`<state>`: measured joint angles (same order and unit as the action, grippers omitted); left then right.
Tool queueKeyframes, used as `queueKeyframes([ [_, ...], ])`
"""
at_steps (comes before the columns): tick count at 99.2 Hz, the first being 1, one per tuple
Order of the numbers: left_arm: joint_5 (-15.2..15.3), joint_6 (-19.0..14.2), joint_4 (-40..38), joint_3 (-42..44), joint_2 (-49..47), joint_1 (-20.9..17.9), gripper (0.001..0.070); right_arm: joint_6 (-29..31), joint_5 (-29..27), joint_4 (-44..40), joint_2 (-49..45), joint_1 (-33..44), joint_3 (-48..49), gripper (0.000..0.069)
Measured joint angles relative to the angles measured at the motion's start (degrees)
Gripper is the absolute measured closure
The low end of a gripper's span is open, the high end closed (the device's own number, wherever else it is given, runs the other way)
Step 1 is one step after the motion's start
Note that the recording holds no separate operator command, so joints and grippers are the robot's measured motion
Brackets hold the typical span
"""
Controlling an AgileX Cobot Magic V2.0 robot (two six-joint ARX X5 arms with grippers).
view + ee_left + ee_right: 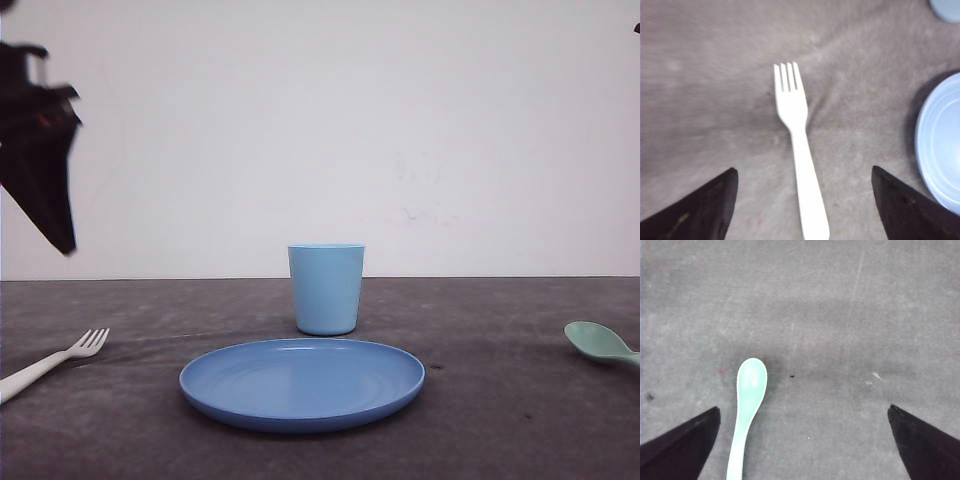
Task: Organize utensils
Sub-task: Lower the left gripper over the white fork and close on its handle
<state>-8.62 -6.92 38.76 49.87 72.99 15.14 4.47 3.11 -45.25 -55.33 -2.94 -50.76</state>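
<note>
A white plastic fork [55, 362] lies on the dark table at the front left, tines pointing toward the back. From the left wrist, the fork [799, 150] lies between my open left gripper's [802, 205] fingers, well below them. A mint-green spoon [600, 343] rests at the right edge, its handle cut off by the frame. My open right gripper [804, 440] hovers above the table with the spoon [746, 410] close to one finger. The left gripper [38, 150] hangs high at the left in the front view.
A round blue plate [302, 382] sits at the table's centre front, with a light blue cup [326, 288] upright just behind it. The plate's rim [940, 145] lies close beside the left gripper. A white wall stands behind the table.
</note>
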Motion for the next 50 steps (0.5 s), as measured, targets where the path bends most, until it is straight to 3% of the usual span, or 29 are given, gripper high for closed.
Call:
queueKeyframes([
  [22,5.4,-0.9,-2.8,0.0,6.8,3.5,0.0196,0.0,0.0,0.0,0.0,0.0,0.0,0.0013],
  [50,9.9,-1.6,-5.9,0.0,12.0,7.0,0.0203,0.0,0.0,-0.3,0.0,0.0,0.0,0.0013],
])
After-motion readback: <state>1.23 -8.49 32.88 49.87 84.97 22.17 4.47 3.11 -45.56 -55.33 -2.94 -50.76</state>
